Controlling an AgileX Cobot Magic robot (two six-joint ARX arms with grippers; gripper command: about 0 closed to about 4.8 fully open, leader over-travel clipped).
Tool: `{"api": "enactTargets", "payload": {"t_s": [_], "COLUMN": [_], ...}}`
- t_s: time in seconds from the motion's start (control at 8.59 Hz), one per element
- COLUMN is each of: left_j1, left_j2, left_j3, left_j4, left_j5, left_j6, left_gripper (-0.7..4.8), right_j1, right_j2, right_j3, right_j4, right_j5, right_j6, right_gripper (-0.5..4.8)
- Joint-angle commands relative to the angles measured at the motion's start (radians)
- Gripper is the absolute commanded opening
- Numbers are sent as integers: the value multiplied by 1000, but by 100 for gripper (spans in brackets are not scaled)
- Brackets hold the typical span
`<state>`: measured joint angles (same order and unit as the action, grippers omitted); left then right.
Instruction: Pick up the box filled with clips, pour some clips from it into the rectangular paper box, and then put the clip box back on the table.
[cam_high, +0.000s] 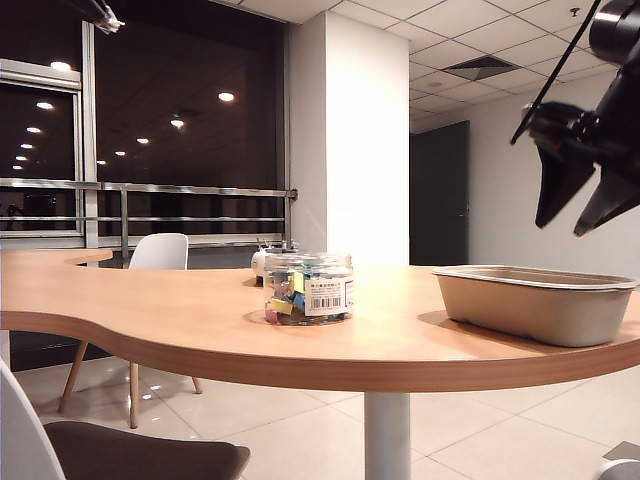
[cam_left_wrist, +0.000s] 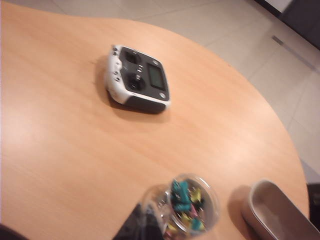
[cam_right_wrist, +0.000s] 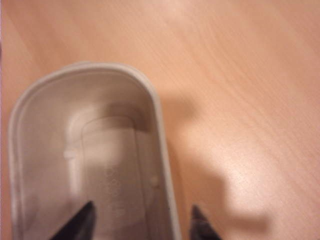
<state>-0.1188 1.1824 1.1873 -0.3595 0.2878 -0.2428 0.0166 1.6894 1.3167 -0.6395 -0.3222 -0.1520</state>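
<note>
The tabletop (cam_high: 200, 320), light wood with a curved edge, was seen carrying everything. The rectangular paper box (cam_high: 535, 305) was set near the right end, empty, its open top left clear, probably so clips could be poured in. A white and dark grey remote controller (cam_left_wrist: 137, 78) was laid well apart from the other items, toward the far side, out of the working area. The box filled with clips (cam_high: 308, 288) was stood upright near the middle of the tabletop, left of the paper box and not touching it, barcode label facing the exterior camera; multicoloured clips (cam_left_wrist: 187, 205) were seen inside. It was not yet grasped. The right gripper (cam_high: 587, 195) was held above the paper box, jaws spread apart, empty. The left gripper (cam_left_wrist: 137, 225) was held high above the table, well away from the jar; it was clenched, holding nothing.
</note>
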Motion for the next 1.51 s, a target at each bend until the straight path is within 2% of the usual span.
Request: {"api": "enactTargets", "payload": {"t_s": [0.12, 0.7, 0.82, 0.93, 1.05, 1.28, 1.4, 1.51], "left_j1": [3, 3, 3, 3, 3, 3, 3, 3], "left_j2": [-3, -3, -3, -3, -3, -3, -3, -3], "left_j3": [7, 7, 7, 7, 7, 7, 7, 7], "left_j4": [18, 18, 18, 18, 18, 18, 17, 17], "left_j5": [0, 2, 1, 1, 1, 1, 2, 4], "left_j6": [-1, -1, -1, -1, -1, -1, -1, -1], "left_gripper": [-5, -5, -5, -5, -5, -5, -5, -5], "right_j1": [2, 13, 27, 39, 93, 144, 162, 160], "right_j2": [43, 150, 177, 184, 193, 194, 200, 200], "right_j3": [5, 5, 5, 5, 6, 10, 11, 27], "right_j4": [39, 76, 85, 92, 179, 240, 270, 237], "right_j5": [-17, 30, 31, 38, 40, 37, 31, 31], "right_j6": [-13, -43, -43, -43, -31, 2, 31, 42], "right_gripper": [243, 238, 136, 101, 7, 7, 113, 131]}}
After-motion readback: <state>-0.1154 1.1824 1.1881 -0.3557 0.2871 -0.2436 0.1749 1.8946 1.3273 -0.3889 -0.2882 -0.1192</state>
